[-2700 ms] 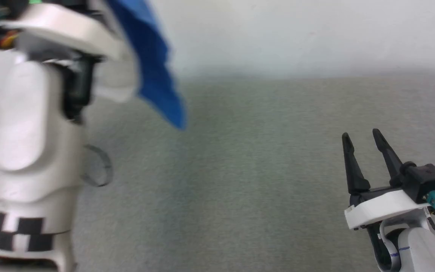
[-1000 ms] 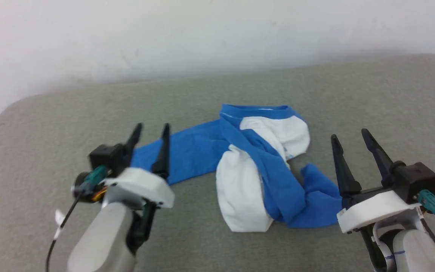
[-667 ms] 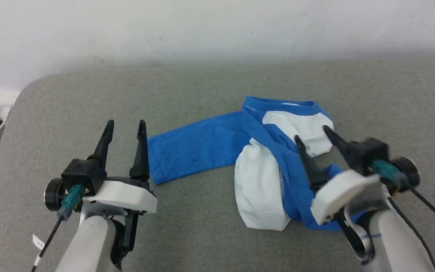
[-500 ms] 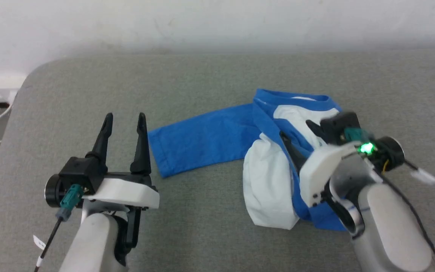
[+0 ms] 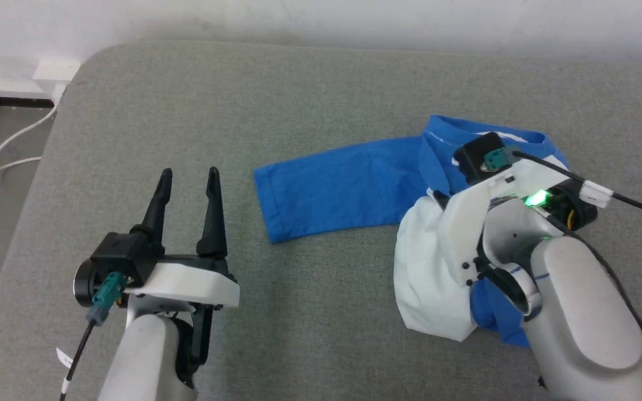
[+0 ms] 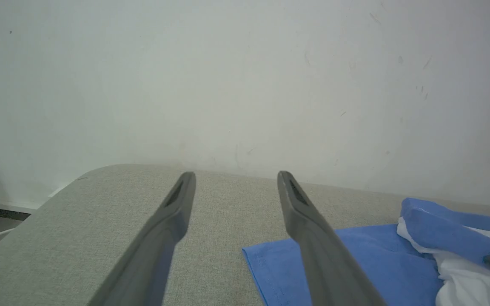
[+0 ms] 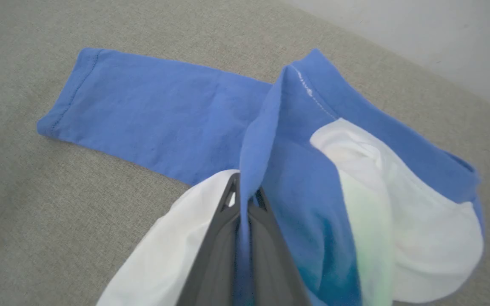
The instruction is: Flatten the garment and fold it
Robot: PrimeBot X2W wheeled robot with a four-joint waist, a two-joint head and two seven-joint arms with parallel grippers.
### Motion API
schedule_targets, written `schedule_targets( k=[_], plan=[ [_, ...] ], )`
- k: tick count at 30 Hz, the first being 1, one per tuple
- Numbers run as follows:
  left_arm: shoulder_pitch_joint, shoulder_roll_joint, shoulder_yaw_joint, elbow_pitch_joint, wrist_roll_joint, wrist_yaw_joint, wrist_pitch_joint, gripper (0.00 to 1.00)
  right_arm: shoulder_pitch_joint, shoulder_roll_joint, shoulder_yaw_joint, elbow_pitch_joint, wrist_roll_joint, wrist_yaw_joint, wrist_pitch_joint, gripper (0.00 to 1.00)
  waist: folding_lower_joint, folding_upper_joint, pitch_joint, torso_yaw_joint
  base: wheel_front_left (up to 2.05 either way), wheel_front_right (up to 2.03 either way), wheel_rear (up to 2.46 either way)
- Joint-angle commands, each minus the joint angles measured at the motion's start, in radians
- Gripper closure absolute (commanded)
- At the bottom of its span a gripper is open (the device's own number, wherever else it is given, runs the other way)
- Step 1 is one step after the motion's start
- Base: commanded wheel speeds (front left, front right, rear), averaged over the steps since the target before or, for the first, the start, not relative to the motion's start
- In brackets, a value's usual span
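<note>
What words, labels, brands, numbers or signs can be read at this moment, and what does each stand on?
No text can be read in any of the three views.
left cable tag: a small white tag, too small to read.
right cable tag: a white sleeve, blank or too blurred to tell.
shirt: no print, brand or label shows on its blue and white fabric.

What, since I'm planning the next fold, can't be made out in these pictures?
- Head view: the right arm covers much of the garment's right side.
- Left wrist view: the right and bottom edges cut the garment off.
- Right wrist view: how deep the fold sits inside the right gripper's shut jaws.
</note>
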Motion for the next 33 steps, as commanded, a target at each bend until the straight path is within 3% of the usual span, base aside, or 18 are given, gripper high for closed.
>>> schedule_targets(
  k=[1, 6, 13, 18, 22, 23, 24, 30, 33],
  plan=[
    [0.011, -0.006, 0.010, 0.004, 0.011, -0.006, -0.005, 0.00, 0.010, -0.011, -0.012, -0.018, 0.009, -0.001, -0.007, 1.00, -0.0002, 0.0000, -0.016, -0.016, 0.00, 0.00, 0.00],
    [0.027, -0.010, 0.037, 0.014, 0.030, -0.022, -0.005, 0.00, 0.067, -0.014, -0.152, -0.106, 0.001, -0.001, -0.071, 1.00, -0.0002, 0.0000, -0.056, -0.061, 0.00, 0.00, 0.00],
    [0.050, -0.015, 0.049, 0.026, 0.047, -0.042, -0.005, 0.00, 0.239, 0.012, -0.523, -0.204, -0.058, -0.001, -0.104, 1.00, -0.0002, 0.0000, -0.101, -0.117, 0.00, 0.00, 0.00],
    [0.053, -0.017, 0.049, 0.033, 0.056, -0.051, -0.005, 0.00, 0.333, 0.028, -0.727, -0.167, -0.105, -0.001, -0.078, 1.00, -0.0002, 0.0000, -0.101, -0.145, 0.00, 0.00, 0.00],
    [0.053, -0.019, 0.044, 0.041, 0.061, -0.058, -0.005, 0.00, 0.385, 0.030, -0.771, -0.101, -0.110, -0.001, -0.041, 1.00, -0.0002, 0.0000, -0.095, -0.164, 0.00, 0.00, 0.00],
    [0.054, -0.019, 0.044, 0.044, 0.062, -0.058, -0.005, 0.00, 0.393, 0.030, -0.768, -0.094, -0.109, -0.001, -0.044, 0.77, -0.0002, 0.0000, -0.093, -0.170, 0.00, 0.00, 0.00],
    [0.053, -0.019, 0.044, 0.047, 0.063, -0.059, -0.005, 0.00, 0.395, 0.030, -0.769, -0.093, -0.100, -0.001, -0.061, 0.00, -0.0002, 0.0000, -0.092, -0.175, 0.00, 0.00, 0.00],
    [0.022, -0.020, 0.019, 0.103, 0.068, -0.066, -0.005, 0.00, 0.384, 0.030, -0.736, -0.127, -0.077, -0.001, -0.292, 0.00, -0.0002, 0.0000, -0.083, -0.223, 0.00, 0.00, 0.00],
    [-0.034, -0.020, -0.015, 0.156, 0.069, -0.075, 0.019, 0.00, 0.390, 0.030, -0.635, -0.170, -0.080, -0.001, -0.447, 0.00, -0.0002, 0.0000, -0.070, -0.250, 0.00, 0.00, 0.00]
  ],
)
